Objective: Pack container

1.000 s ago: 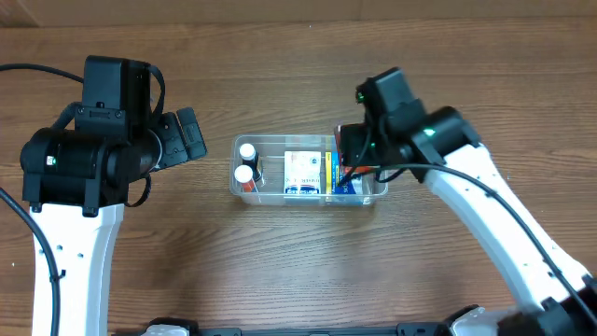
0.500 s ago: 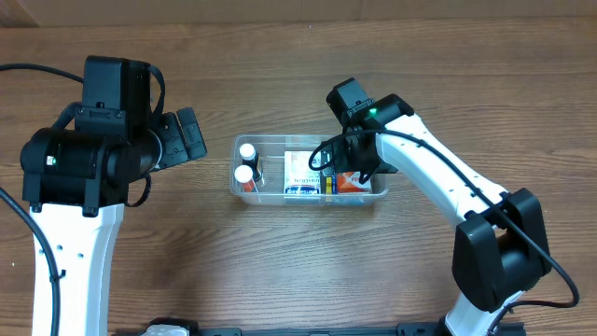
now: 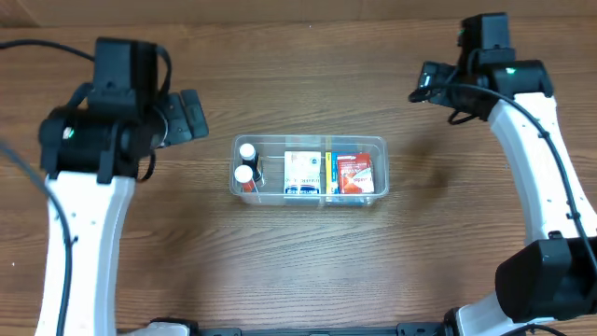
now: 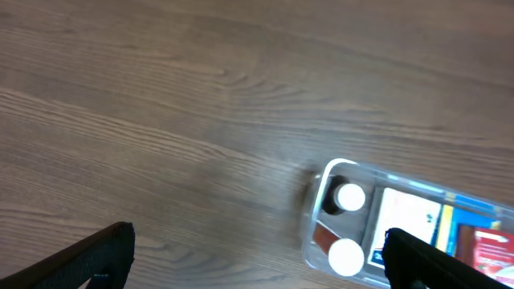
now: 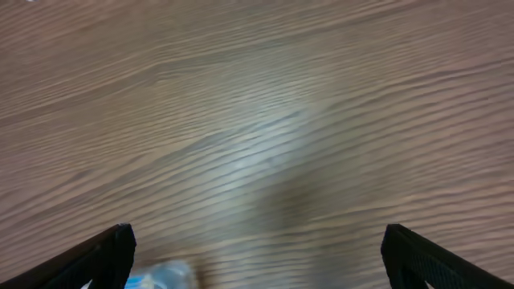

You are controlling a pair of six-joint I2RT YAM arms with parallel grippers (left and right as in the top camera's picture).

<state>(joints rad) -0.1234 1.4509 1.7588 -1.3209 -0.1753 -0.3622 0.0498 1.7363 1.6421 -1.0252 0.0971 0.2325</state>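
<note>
Looking down on the wooden table (image 3: 308, 271), we see the container (image 3: 383, 161) at its middle. It holds two white-capped bottles (image 3: 246, 149) at its left end, a white-and-blue packet (image 3: 300, 173) beside them and a red packet (image 3: 354, 175) at the right. We cannot read their print. Farther back on the left, the left gripper (image 4: 257, 241) hangs released. Its fingers (image 4: 100, 257) are spread wide and cut off by the frame, and the container's bottle end lies ahead of them, partly cropped. Farthest back, the right gripper (image 5: 257, 237) is likewise spread open over blurred wood, well apart from the container.
</note>
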